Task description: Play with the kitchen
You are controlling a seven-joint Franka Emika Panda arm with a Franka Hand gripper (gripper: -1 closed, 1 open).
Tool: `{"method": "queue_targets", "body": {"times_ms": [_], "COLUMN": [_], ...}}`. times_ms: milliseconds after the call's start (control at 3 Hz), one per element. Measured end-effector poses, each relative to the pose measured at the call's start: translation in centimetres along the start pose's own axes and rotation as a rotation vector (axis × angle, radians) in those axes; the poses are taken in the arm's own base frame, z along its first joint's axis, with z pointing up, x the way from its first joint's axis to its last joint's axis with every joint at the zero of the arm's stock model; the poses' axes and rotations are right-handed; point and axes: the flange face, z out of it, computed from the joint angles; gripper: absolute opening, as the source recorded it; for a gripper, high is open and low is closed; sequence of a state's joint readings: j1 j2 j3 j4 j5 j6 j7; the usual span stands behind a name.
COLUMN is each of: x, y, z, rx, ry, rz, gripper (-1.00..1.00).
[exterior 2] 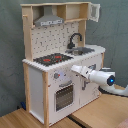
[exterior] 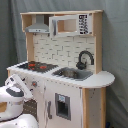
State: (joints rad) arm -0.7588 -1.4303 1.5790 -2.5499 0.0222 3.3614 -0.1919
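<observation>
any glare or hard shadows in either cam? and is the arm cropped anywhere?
First exterior view: soft, even light, no glare on the kitchen; the arm is cut off at the first exterior view's left and bottom edges. Second exterior view: warmer cast, soft shade under the hood; the arm runs off the second exterior view's right edge.

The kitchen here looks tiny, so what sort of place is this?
Probably a robot test room, not a home: the kitchen is a toy set against a grey curtain, with a white robot arm reaching toward its front.
</observation>
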Motion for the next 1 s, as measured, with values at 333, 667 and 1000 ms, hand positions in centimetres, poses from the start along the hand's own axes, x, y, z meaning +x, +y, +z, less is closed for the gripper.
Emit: {"method": "queue_targets", "body": {"times_ms": [333, 667, 1000], "x": [0.3, 0.8, 1.5], "y": [1.0, 1.9, 2.6], "z": [-0.6, -1.6, -3.0], "rx": [-0.013, -0.021, -0.023], "ry": [-0.002, -0.010, -0.022], "rz": [-0.094, -0.177, -0.236], "gripper": [1.00, 1.00, 1.00]}}
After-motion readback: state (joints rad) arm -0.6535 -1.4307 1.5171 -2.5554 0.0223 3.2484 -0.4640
